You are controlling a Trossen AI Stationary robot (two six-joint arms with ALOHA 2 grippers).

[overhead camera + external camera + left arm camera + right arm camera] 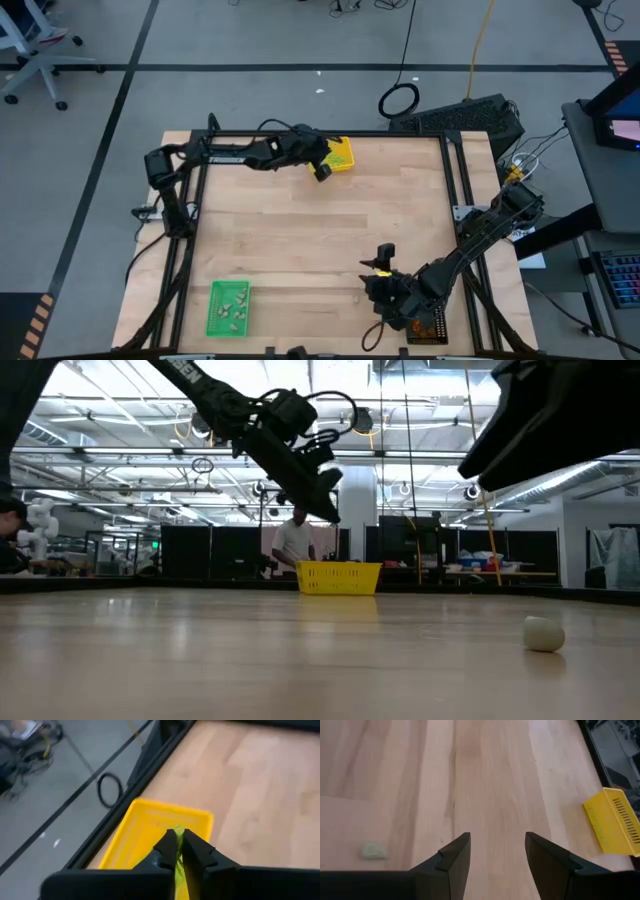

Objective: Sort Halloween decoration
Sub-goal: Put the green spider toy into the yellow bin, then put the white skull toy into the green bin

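Bright, even overhead light — wrist views perhaps slightly soft.

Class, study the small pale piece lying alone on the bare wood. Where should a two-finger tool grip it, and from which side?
Grip the pale piece across its rounded middle, straight down from above: it is a low, roundish lump lying loose on the table, no handle, nothing crowding it. The open right tool is not over it.

Yellow plastic tray [342,155]: far edge of wooden table [320,240], near middle.
Green plastic tray [228,306]: near-left corner, small pieces inside.
Left gripper [322,170]: above yellow tray's edge.
Right gripper [380,262]: near-right area.
Small pale round piece [543,633]: alone on table.
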